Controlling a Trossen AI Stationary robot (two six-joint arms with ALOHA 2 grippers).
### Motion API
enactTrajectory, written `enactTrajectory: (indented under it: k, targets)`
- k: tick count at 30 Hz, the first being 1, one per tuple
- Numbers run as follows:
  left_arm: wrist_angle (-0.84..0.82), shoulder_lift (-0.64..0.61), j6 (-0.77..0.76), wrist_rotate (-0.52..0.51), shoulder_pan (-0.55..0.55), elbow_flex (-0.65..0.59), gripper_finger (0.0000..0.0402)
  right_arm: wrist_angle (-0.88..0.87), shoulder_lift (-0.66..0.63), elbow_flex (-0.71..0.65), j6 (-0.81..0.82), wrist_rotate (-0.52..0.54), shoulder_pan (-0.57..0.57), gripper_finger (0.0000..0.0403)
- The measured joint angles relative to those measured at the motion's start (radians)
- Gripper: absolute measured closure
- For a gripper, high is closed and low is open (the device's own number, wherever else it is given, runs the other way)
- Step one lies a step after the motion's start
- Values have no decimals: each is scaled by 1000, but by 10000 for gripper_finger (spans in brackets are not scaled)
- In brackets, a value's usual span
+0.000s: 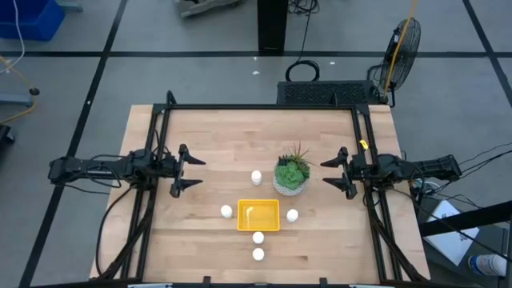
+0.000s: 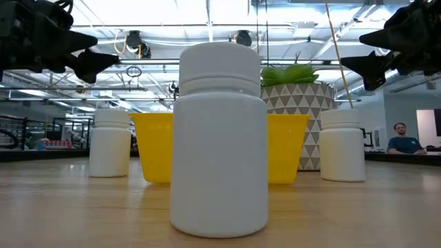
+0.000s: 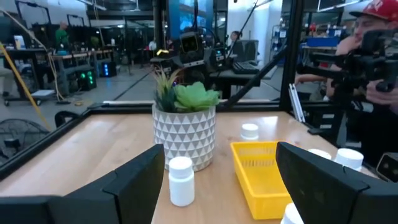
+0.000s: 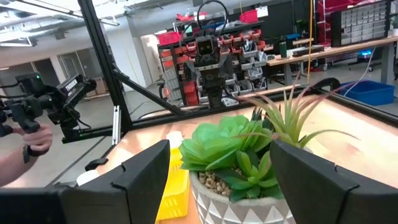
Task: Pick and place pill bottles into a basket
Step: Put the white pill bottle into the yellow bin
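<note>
Five white pill bottles ring the yellow basket on the worktop: at 12, 3 and 9 o'clock, two at 6. Potted succulent sits at its 1 o'clock. Left hand and right hand hover released, grasping nothing, well apart.

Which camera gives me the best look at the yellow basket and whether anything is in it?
The high view: it looks straight down into the basket, and no bottle shows inside. The left wrist view shows it slantwise beside the plant pot. The low view has one pill bottle blocking its middle. The right wrist view catches only a yellow edge.
</note>
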Motion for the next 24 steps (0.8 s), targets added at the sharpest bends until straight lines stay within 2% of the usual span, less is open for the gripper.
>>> enactTrajectory:
  k: [6, 9, 13, 18, 24]
  targets:
    - [0, 0, -14, 24, 0, 0, 91, 10, 0, 0, -3, 1, 0, 133]
    - [1, 0, -50, 70, 0, 0, 91, 39, 0, 9, 0, 0, 0, 133]
    - [-51, 0, -139, 43, 9, 32, 92, -9, 12, 67, -1, -30, 0, 133]
    - [-295, 0, -128, -34, 21, 156, 92, -51, 78, 208, -16, -46, -1, 133]
    - [-284, 5, -73, -43, 21, 243, 92, -51, 236, 336, -45, -48, -33, 133]
